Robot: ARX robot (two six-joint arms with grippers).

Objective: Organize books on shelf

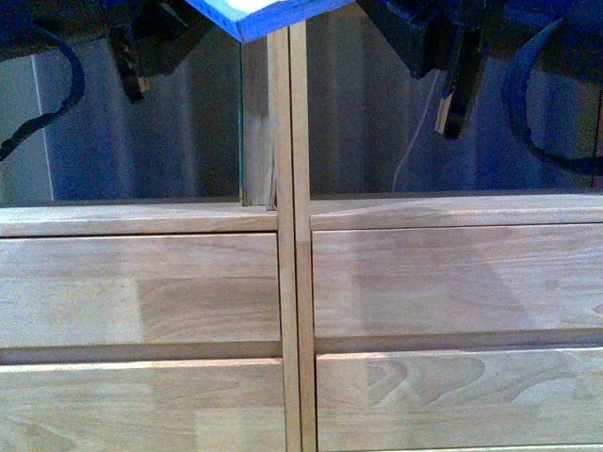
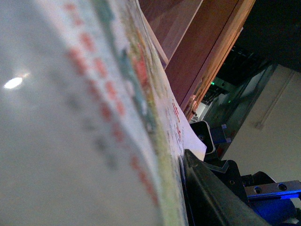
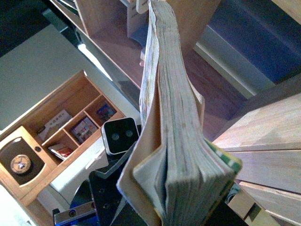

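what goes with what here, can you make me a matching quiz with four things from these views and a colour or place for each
Things:
1. drawer fronts
2. printed cover
3. page block
4. cable

Descriptions:
a. pale, with red marks
b. light natural wood
c. thin and white, above the right-hand drawer fronts
d. yellowish, edge-on to the right wrist camera

Pairs: 1-b, 2-a, 3-d, 4-c

Light-wood shelf [image 1: 141, 292] filled view: four drawer fronts, twin central uprights, open compartments above. Blue-edged book [image 1: 268, 19] jutted in top centre. Left gripper [image 1: 132, 71] and right gripper [image 1: 452, 94] hung dark either side.
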